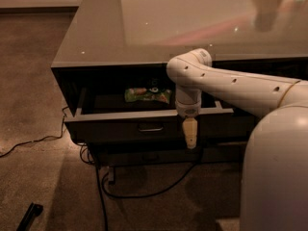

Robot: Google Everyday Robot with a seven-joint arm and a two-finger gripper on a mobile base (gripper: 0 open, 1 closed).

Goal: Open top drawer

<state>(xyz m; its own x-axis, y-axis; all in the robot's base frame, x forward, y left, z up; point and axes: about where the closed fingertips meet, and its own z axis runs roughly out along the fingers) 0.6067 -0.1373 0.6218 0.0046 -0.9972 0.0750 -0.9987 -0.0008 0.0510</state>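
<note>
A black cable (144, 194) lies on the floor at 6 o'clock. The cream claw (191, 134) hangs in front of the wide dark top drawer (120, 129), at 3 o'clock from its small metal handle (150, 127); whether it is open or closed I cannot tell. The drawer is pulled out under the glossy grey desk (96, 37), with a green packet (144, 95) inside.

The bench (96, 37) has a glossy, mirror-smooth top. The top drawer (115, 131) shows a matt dark front, its handle (150, 127) of bright metal. The pincer (191, 134), smooth cream plastic, hangs just before that front, beside the handle. The packet (144, 95) inside looks shiny and crinkled; the floor (29, 81) is rough.
</note>
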